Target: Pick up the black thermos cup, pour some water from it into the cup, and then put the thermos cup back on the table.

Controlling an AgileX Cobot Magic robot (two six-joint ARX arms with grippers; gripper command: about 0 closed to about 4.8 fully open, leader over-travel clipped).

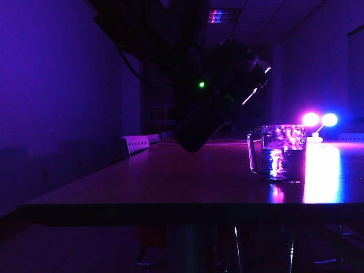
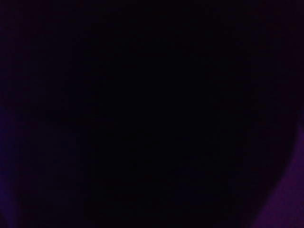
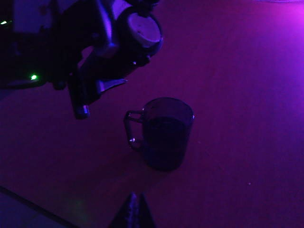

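A: Gripping the black thermos cup (image 1: 196, 132) round its body with the left claw (image 1: 224, 94), jaws spread to the cylinder's width. Held clear of the table (image 1: 142, 182), tilted, pale lid end uppermost and leaning toward the cup (image 1: 281, 151).

B: Agreed. Nothing but blackness from the left wrist view. And the right claw (image 3: 133, 213)?

A: Hanging above the table, tips drawn together, gripping nothing, looking down on the cup.

B: And the cup itself?

A: Upright toward the table's right end, not far from the front edge, part full. Handle turned toward the thermos, apart from it. Two glowing lamps (image 1: 311, 119) behind, by the far edge.
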